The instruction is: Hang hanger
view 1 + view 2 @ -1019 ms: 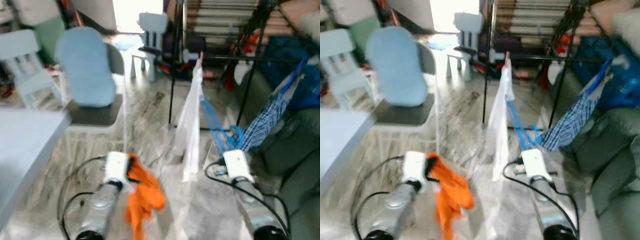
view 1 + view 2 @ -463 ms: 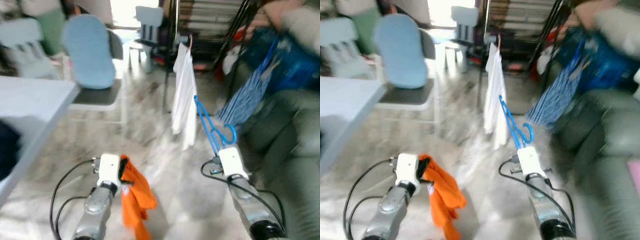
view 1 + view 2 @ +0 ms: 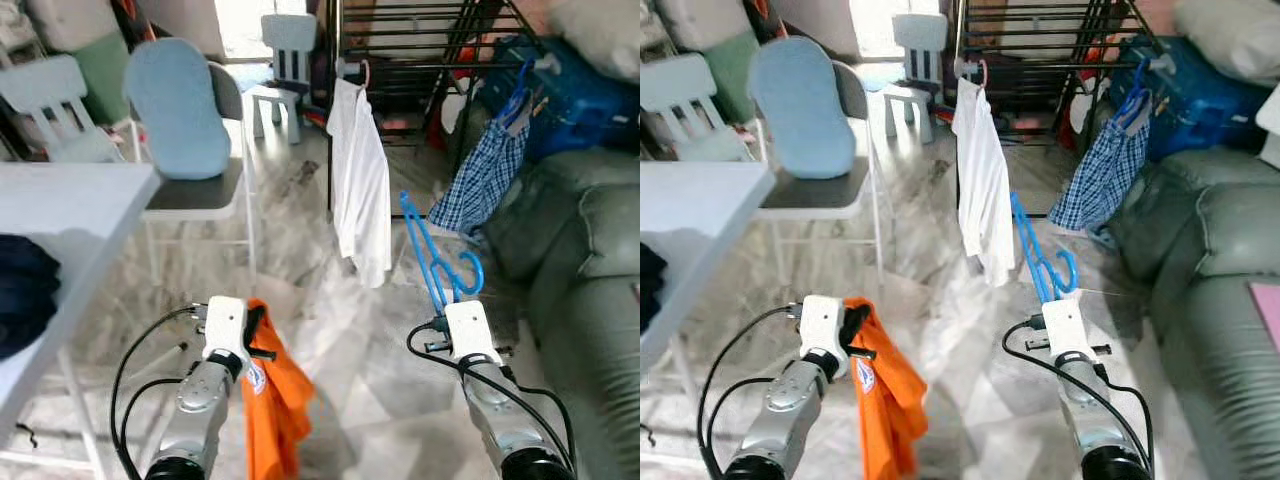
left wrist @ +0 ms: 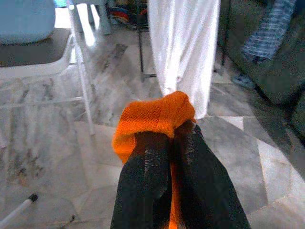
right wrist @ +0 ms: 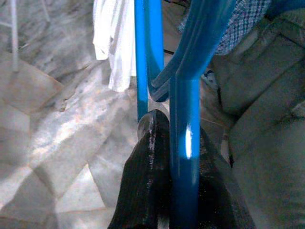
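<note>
A blue plastic hanger [image 3: 432, 252] sticks up and forward from my right gripper [image 5: 176, 138], which is shut on its bar. My left gripper [image 4: 172, 138] is shut on an orange garment [image 3: 275, 400] that hangs down beside the left arm. Ahead stands a black drying rack [image 3: 400, 40]. A white shirt [image 3: 362, 190] hangs from its left end on a pink hanger, and a blue checked garment [image 3: 485, 180] hangs on a blue hanger at its right side.
A white table [image 3: 60, 230] with a dark cloth [image 3: 25, 290] is at my left. A grey chair with a light blue cushion [image 3: 180, 110] stands ahead left. A grey-green sofa [image 3: 580, 270] runs along the right. Small white chairs stand further back on the marble floor.
The camera has moved and steadied, so the rack and white shirt sit sharper and more central. Both grippers keep their hold on the hanger and the orange garment.
</note>
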Controlling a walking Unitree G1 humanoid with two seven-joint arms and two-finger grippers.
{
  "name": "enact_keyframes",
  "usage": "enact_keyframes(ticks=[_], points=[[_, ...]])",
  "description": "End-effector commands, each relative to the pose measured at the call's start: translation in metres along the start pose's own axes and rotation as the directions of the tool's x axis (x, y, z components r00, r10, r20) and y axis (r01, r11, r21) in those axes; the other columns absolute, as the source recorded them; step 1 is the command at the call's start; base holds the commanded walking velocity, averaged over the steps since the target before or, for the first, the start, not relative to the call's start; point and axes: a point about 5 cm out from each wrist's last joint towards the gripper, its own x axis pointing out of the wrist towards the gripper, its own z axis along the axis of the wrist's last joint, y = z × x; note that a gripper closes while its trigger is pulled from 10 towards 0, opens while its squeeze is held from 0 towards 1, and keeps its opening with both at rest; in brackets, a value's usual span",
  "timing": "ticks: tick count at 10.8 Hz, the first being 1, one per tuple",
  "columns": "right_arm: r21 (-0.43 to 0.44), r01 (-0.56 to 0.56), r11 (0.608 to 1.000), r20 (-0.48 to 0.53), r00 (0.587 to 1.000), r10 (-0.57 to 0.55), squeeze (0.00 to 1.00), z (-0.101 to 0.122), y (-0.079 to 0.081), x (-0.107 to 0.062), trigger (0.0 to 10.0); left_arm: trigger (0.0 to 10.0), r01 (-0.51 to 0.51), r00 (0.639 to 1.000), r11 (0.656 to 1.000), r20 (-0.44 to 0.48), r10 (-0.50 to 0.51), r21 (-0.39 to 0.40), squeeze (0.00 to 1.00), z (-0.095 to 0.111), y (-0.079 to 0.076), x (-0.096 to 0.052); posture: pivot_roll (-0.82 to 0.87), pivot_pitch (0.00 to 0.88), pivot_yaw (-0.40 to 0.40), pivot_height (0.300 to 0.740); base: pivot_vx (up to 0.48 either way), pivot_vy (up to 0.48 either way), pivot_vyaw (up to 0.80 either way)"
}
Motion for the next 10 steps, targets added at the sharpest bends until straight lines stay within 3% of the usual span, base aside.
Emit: enact_keyframes(ticks=[1,8,10], points=[[0.014,0.011,1.0,0.023,1.0,-0.011,0.0,0.0063,-0.0021,0.0015,10.0,10.0,0.008,1.0,1.0,0.015,-0.008,0.003,0.0,0.0062,0.0007,0.0035,-0.12,0.0,0.053,0.74,0.0,0.259,-0.62],[-0.01,0.02,1.0,0.029,0.999,-0.02,0.0,0.0121,-0.005,0.0061,10.0,10.0,0.035,0.999,0.999,0.019,-0.035,0.002,0.0,0.0088,-0.0051,0.0082,-0.13,0.0,0.056,0.74,0.0,0.324,-0.63],[-0.006,0.022,1.0,0.043,0.999,-0.022,0.0,0.0135,-0.0055,0.006,10.0,10.0,0.047,0.998,0.999,0.032,-0.047,0.01,0.0,0.0106,-0.007,0.0086,-0.13,0.0,0.063,0.74,0.0,0.0,-0.21]])
